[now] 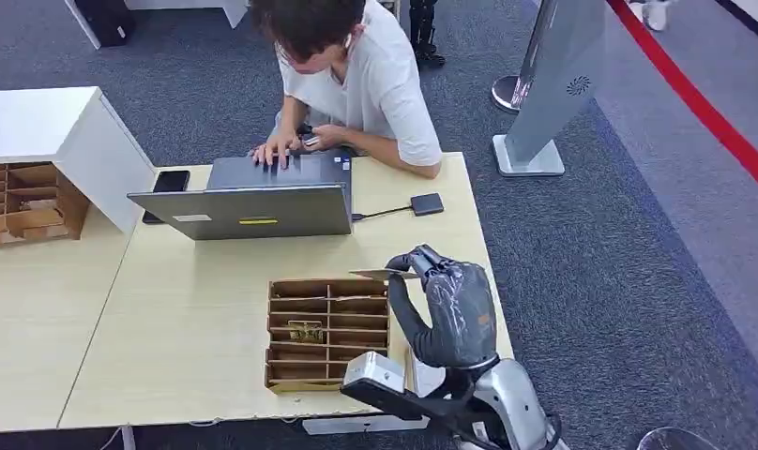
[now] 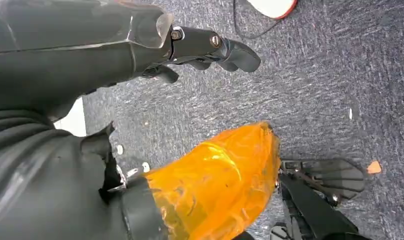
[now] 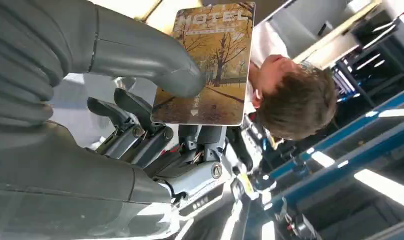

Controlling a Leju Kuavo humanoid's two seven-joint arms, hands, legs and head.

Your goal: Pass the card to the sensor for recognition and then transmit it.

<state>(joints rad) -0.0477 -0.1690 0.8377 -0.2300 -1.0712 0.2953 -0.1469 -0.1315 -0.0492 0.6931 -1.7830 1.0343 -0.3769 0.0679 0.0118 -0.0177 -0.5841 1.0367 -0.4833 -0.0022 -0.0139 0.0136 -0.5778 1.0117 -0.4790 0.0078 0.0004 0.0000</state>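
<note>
My right hand [image 1: 447, 302] is raised above the right end of the light wooden table [image 1: 197, 309] and pinches a hotel card [image 1: 385, 274] flat between thumb and fingers. The right wrist view shows the card [image 3: 210, 65] close up, printed with yellow autumn trees, with the thumb [image 3: 155, 65] pressed on its face. A small dark square sensor [image 1: 427, 203] lies on the table beyond the hand, wired to the laptop [image 1: 253, 202]. Just left of the hand sits a brown wooden card box [image 1: 325, 330] with another card [image 1: 306, 330] in a slot. My left hand [image 2: 190, 47] hangs over grey carpet, holding nothing.
A person [image 1: 356, 75] sits across the table typing on the laptop. A black phone [image 1: 167, 184] lies beside the laptop. A second wooden rack [image 1: 23, 202] and a white cabinet [image 1: 56, 131] stand at the left. A grey kiosk stand [image 1: 553, 84] rises at the right.
</note>
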